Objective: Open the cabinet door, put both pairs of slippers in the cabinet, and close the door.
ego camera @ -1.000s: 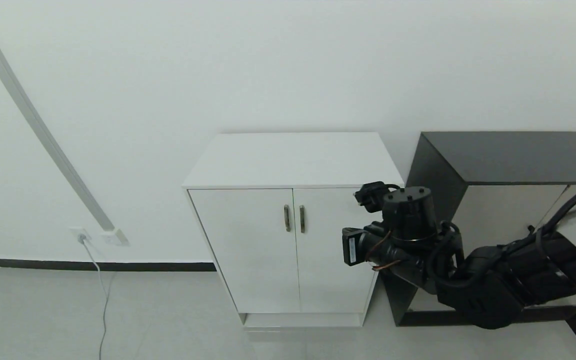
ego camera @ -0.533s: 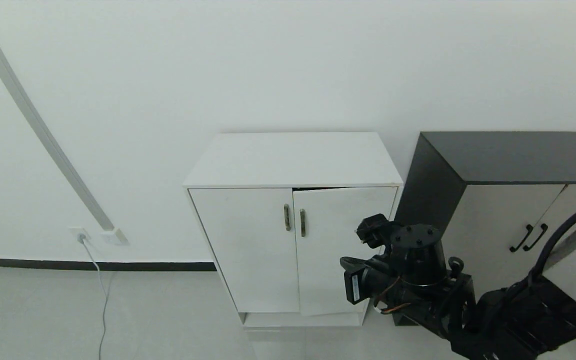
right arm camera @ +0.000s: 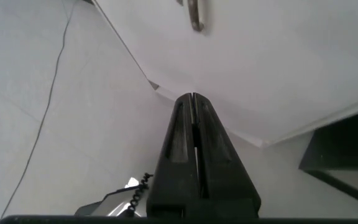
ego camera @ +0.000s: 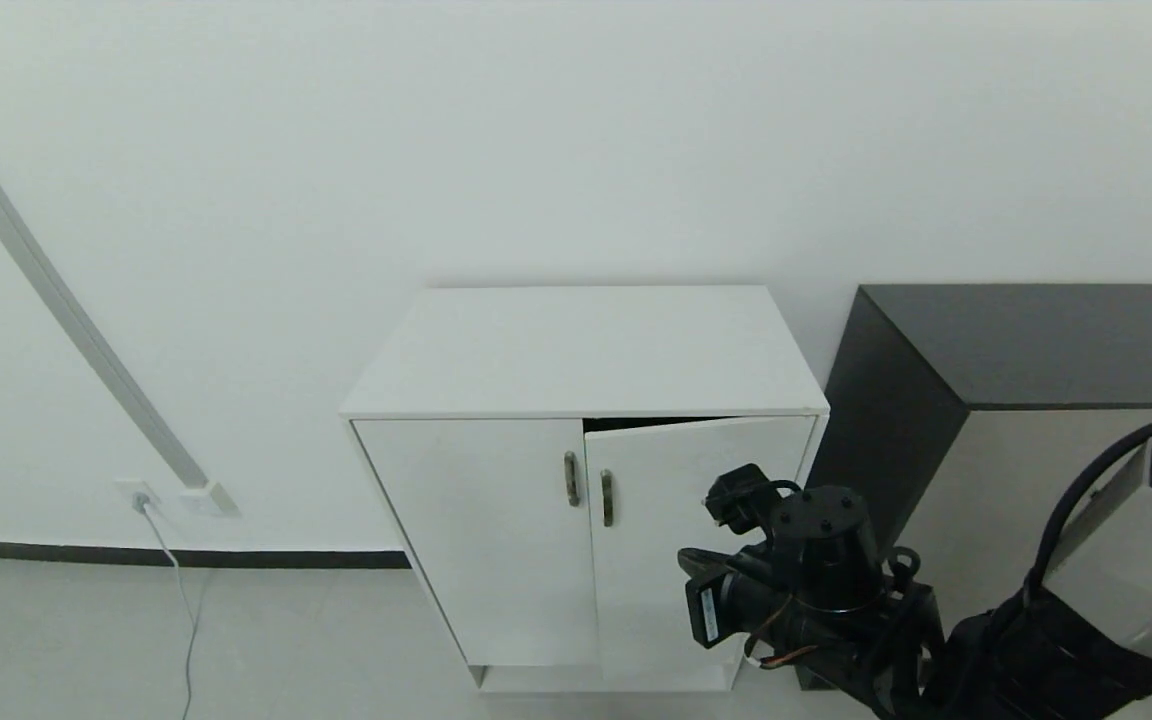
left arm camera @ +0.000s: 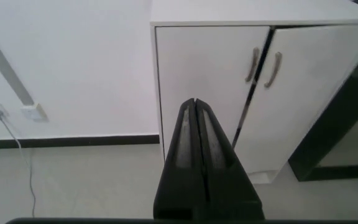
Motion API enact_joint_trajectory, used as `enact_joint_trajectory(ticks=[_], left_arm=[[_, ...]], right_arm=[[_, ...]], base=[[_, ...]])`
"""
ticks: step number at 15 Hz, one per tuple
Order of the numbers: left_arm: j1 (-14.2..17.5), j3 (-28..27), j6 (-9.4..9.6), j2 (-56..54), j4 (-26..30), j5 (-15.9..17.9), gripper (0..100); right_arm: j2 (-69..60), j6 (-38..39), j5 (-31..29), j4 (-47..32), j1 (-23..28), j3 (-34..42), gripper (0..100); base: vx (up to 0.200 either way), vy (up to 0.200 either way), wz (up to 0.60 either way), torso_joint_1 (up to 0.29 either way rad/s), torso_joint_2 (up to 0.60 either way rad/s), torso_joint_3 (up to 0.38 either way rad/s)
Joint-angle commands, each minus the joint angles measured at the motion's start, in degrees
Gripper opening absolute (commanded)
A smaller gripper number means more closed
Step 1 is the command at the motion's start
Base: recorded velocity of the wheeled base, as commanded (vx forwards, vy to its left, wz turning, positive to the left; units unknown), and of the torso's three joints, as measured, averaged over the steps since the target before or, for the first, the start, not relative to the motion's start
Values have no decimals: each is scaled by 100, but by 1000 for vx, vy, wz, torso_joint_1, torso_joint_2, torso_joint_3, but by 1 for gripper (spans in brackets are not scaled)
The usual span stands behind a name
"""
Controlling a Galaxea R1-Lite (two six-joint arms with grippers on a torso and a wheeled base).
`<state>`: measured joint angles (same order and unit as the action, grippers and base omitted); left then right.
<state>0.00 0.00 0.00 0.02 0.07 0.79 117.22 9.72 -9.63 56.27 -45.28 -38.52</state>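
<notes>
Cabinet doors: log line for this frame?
right door ajar | left door shut | right gripper shut, near right door's lower edge | left gripper shut, touching nothing

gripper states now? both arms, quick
Left gripper: closed, holding nothing.
Right gripper: closed, holding nothing.

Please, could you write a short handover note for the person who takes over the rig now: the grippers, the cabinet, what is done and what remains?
Left gripper: shut, empty, held off in front of the white cabinet.
Right gripper: shut, empty, low before the right door, below its handle. I cannot tell whether it touches the door.
Doors: right door slightly ajar, with a dark gap along its top edge; left door shut.
Done: the opening is only begun.
Left: swing the right door wide, put both pairs of slippers inside, close the door.
</notes>
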Motion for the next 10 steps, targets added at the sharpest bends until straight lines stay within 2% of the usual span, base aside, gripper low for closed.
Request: enact_joint_trajectory(ticks=[1,4,10], left_arm=[[9,0,0,6,1,0,0],[9,0,0,6,-7,0,0],[9,0,0,6,1,0,0]], right_arm=[[178,22,5,42,-34,-24,0],[538,13,-13,402,-25,-235,0],[1013,-5,-21,393,98,-850,0]], base=[[0,0,0,0,0,0],[0,0,0,0,0,0],[0,0,0,0,0,0]])
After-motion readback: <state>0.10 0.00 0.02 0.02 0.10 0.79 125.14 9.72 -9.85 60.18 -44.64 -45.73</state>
